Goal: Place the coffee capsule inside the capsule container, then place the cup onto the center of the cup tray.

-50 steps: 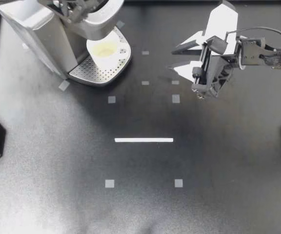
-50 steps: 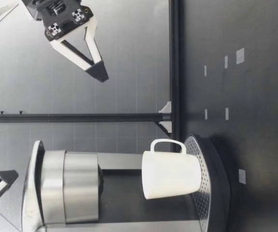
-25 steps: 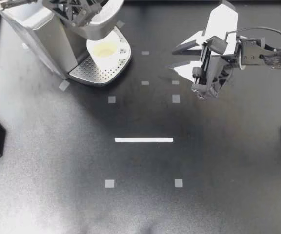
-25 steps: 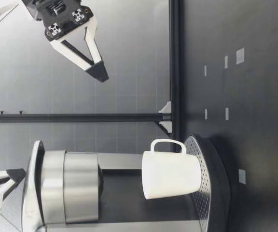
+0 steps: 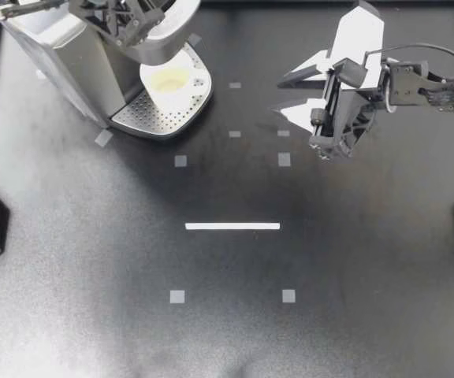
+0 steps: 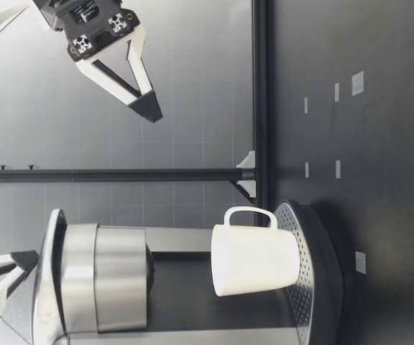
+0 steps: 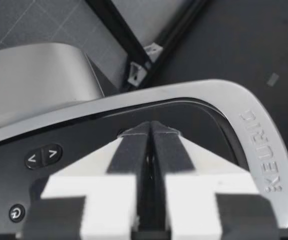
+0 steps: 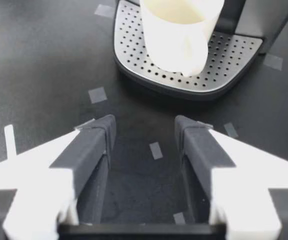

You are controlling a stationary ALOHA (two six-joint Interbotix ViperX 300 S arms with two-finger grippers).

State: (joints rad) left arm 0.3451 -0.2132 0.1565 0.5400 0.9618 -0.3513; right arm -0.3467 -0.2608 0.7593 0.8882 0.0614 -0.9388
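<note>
A white cup (image 5: 169, 79) stands on the perforated cup tray (image 5: 144, 116) of the silver coffee machine (image 5: 61, 55) at the back left. My left gripper (image 5: 130, 22) hovers over the machine's head, shut with nothing seen between its fingers (image 7: 134, 145); the closed lid (image 7: 224, 100) lies under them. No capsule shows in any view. My right gripper (image 5: 290, 94) hangs open above the table, well to the right of the cup, with the cup (image 8: 181, 30) and tray (image 8: 234, 55) ahead of it. The low view shows the cup (image 6: 254, 262) upright on the tray (image 6: 311, 277).
Small grey tape squares (image 5: 180, 161) and a white strip (image 5: 232, 226) mark the black table. A black frame rail (image 6: 261, 108) runs along the table's far edge. The machine's head (image 6: 106, 277) overhangs the cup.
My left gripper has shifted slightly above the machine's head. The right gripper and the cup have stayed put.
</note>
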